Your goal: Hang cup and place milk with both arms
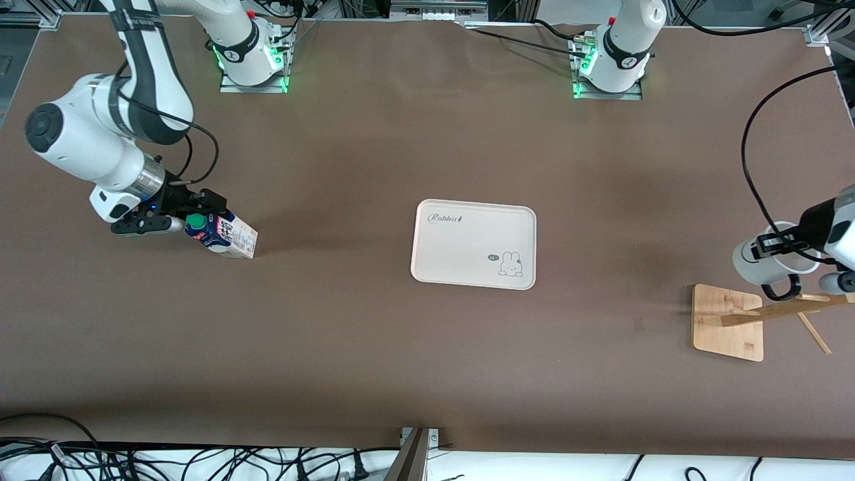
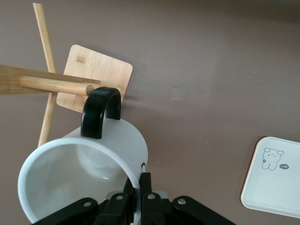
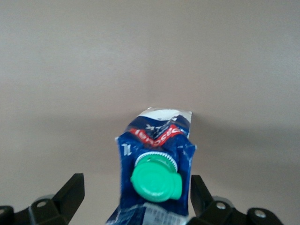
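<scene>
Milk, a small dark blue gable-top carton (image 1: 223, 235) with a green screw cap, is standing on the brown table toward our right arm's end, between our right gripper's (image 1: 179, 212) wide-open fingers. Our left gripper (image 2: 137, 190) is pinching the empty white mug's (image 2: 89, 171) rim beside the wooden rack (image 1: 735, 321). The cream rabbit-print tray (image 1: 474, 244) is lying empty mid-table.

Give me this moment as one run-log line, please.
left gripper: shut on cup rim, handle at rack peg | right gripper: open around milk | tray: bare
</scene>
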`<state>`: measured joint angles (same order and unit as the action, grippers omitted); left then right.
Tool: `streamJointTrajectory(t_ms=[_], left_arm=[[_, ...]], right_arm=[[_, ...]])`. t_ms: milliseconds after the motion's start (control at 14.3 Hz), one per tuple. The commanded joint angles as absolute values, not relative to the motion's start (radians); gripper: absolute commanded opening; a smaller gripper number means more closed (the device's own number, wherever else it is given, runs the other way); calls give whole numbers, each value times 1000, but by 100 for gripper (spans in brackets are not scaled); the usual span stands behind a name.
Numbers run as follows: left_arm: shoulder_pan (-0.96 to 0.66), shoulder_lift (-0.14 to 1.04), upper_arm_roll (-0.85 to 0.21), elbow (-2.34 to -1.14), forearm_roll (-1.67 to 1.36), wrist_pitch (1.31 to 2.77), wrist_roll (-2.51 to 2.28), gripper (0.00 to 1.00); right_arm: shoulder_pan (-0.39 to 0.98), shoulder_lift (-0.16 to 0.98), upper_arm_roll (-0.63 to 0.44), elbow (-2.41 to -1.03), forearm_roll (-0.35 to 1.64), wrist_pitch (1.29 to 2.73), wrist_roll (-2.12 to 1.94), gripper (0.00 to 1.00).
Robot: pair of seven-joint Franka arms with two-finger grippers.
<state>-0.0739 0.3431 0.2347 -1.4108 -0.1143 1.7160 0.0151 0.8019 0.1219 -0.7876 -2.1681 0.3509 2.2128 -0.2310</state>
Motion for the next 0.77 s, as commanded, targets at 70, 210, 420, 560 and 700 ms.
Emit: streamJointTrajectory(t_ms=[70,210,420,560,700], left_arm=[[-57,365,238,-1347,-126,1706,78,0],[-55,376,238,-1339,-127,1738,81,0],[-55,380,238,-1339,-127,1750,115,0],[-55,388,247,-1342,-124,1750,156,0],[-55,394,273,-1345,-123,1750,182,0]], right_arm=[[784,127,-850,-1875,361,1825,-233,100],[778,129,-873,-1742,324,1671,-233,100],[790,129,-871,-1640,211,1591,-235,100],[796,130,-865,-1577,122,1530,-235,100],[790,130,-871,-1556,112,1526,-235,100]])
